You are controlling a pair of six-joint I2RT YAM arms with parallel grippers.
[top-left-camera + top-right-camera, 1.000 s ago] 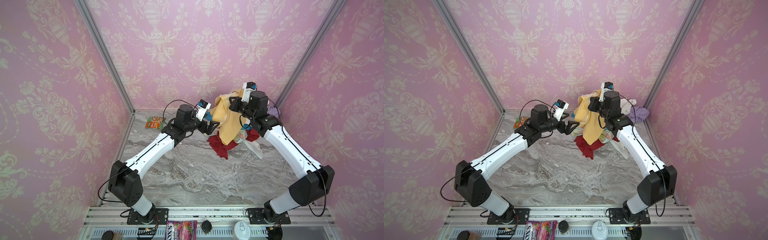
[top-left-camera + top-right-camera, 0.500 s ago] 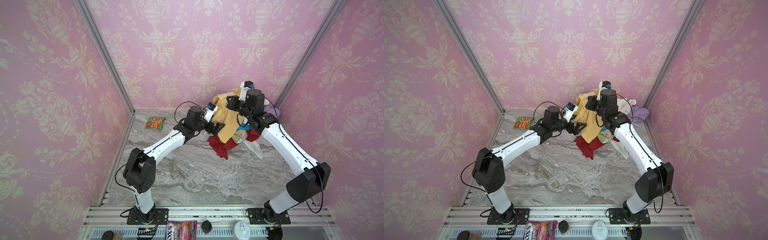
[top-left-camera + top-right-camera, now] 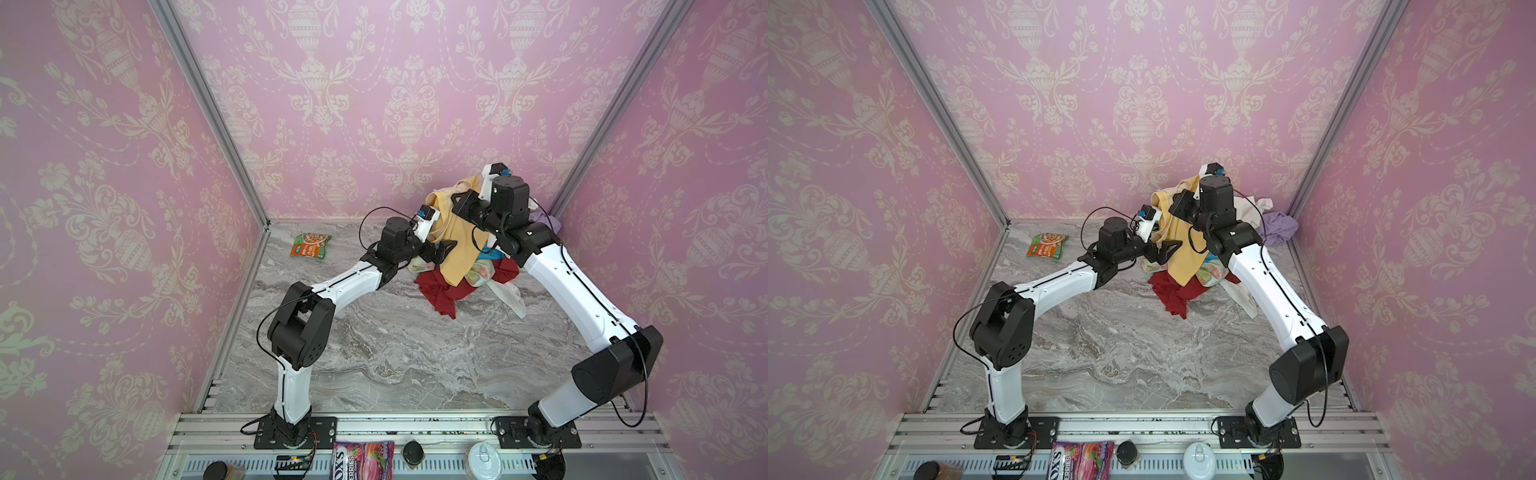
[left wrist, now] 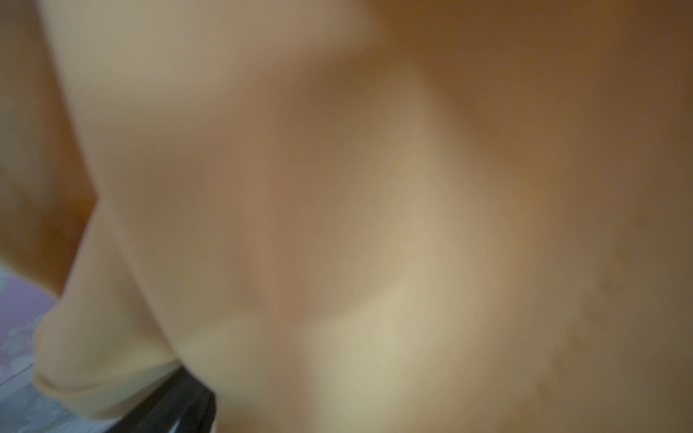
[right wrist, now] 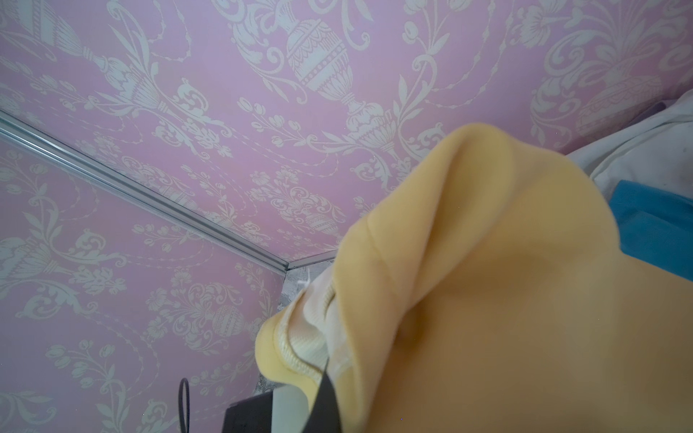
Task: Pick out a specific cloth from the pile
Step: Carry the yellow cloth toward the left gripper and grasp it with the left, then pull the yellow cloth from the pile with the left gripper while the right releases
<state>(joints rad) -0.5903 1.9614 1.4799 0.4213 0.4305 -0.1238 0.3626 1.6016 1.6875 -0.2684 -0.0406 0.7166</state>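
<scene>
Extraction partly done: the cloth [image 3: 459, 253] hangs from the raised right hand [image 3: 458, 200], which is clamped on its upper edge, while its lower end appears to rest on the pile [image 3: 436, 293] at the table's [image 3: 374, 353] back right. The left hand [image 3: 444, 250], arm stretched low, holds its jaws apart against the hanging cloth. Pulling it free and clear is left.

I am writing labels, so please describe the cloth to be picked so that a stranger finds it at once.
Look at the far right corner of the marble table, where the pile lies. Over it, the cloth hangs from the right gripper. It alone is plain mustard yellow, unlike the dark red cloth and floral cloth beneath.
</scene>
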